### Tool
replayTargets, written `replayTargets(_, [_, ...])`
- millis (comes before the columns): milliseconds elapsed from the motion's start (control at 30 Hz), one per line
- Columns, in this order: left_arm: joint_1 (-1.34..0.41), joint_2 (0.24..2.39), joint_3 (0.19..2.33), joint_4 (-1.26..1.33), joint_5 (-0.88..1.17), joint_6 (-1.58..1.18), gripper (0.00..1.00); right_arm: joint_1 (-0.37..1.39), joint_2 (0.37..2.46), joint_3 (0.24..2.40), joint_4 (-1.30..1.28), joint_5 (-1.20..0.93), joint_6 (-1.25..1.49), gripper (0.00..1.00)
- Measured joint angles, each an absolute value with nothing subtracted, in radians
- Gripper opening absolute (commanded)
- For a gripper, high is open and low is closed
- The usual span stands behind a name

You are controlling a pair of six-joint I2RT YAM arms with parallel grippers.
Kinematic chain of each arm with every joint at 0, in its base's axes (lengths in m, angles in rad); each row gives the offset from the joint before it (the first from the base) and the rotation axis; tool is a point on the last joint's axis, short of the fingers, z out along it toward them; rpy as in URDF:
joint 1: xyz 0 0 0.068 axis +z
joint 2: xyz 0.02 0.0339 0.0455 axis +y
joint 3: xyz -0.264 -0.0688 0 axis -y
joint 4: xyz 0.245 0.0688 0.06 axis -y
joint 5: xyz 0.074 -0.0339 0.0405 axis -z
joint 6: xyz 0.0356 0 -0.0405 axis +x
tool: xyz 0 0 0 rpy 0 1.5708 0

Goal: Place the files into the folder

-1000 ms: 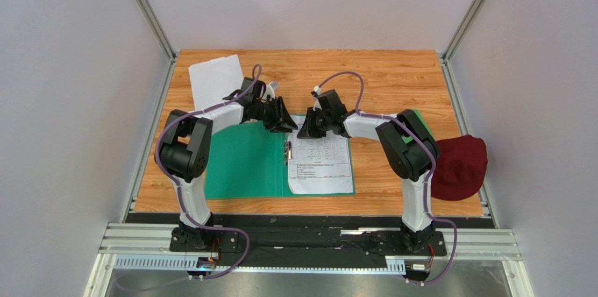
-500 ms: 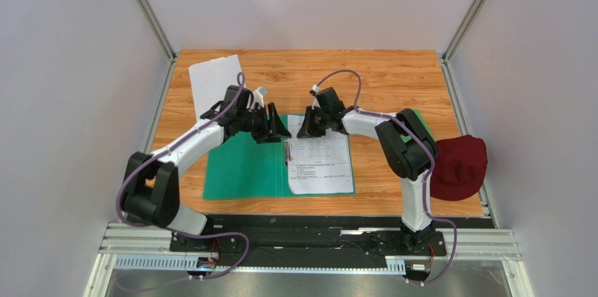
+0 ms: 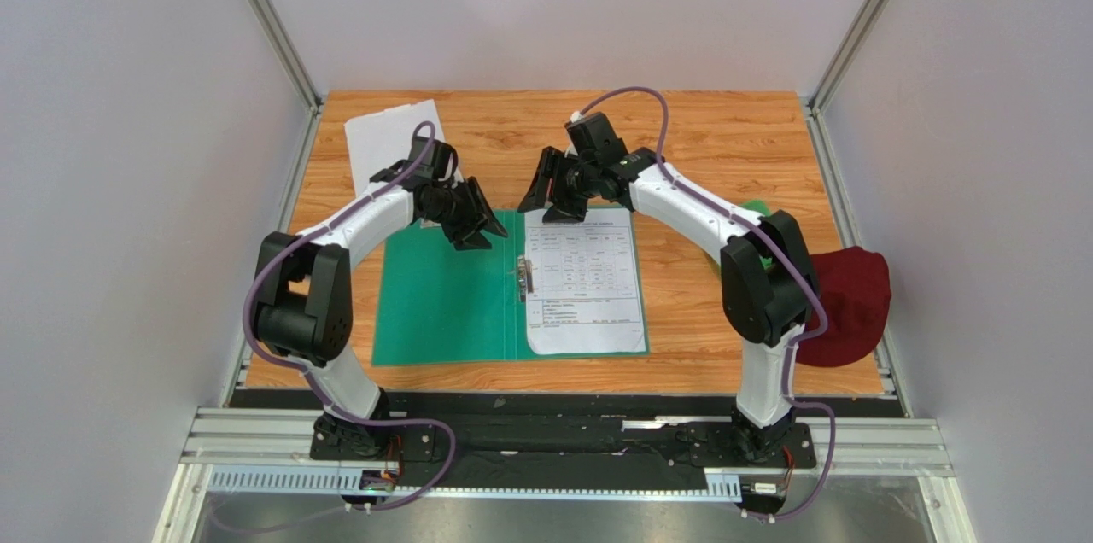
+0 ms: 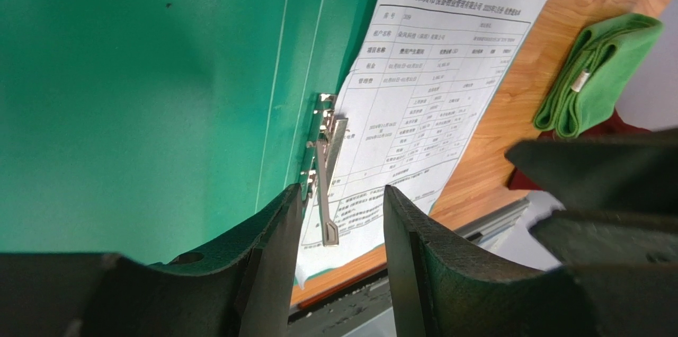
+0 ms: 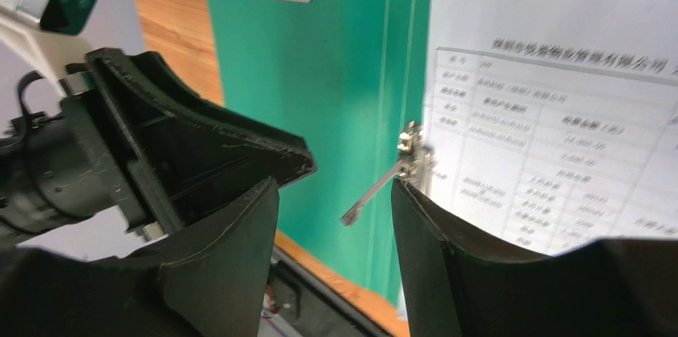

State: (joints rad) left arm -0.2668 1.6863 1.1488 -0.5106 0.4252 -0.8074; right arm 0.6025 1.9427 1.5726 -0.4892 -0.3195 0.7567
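Note:
The teal-green folder [image 3: 443,300] lies open on the wooden table. One printed file sheet [image 3: 584,281] rests on its right half, beside the metal clip lever [image 3: 524,277] at the spine. A second white sheet [image 3: 385,140] lies at the back left, off the folder. My left gripper [image 3: 477,226] hovers over the folder's back left part, open and empty; its wrist view shows the clip [image 4: 325,162] and the sheet [image 4: 430,91] beyond its fingertips [image 4: 342,198]. My right gripper [image 3: 545,195] hangs open above the back edge of the folder [image 5: 334,75], holding nothing.
A dark red cap [image 3: 840,300] sits at the right table edge. A folded bright green cloth [image 4: 597,67] lies right of the folder, mostly hidden by the right arm in the top view. The two grippers face each other closely over the folder's back edge.
My right gripper has opened and lifted back from the printed sheet's top edge. My left gripper has drawn away to the left, off the spine.

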Motion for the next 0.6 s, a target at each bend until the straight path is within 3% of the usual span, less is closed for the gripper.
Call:
replayTargets(133, [-0.268,1.675,1.193,-0.569,0.388,-0.803,0.52,0.609,1.886,1.506,-0.470,-0.356,0.901,0.54])
replayTargets(267, [-0.266,1.632,1.194,-0.613,0.372,-0.789,0.51,0.619,1.866,1.383,-0.426,-0.385,1.068,0.34])
replayTargets(600, [-0.251,1.616,1.198,-0.676,0.393,-0.734,0.52,0.661,1.897,1.350,-0.368,-0.395,1.314,0.36])
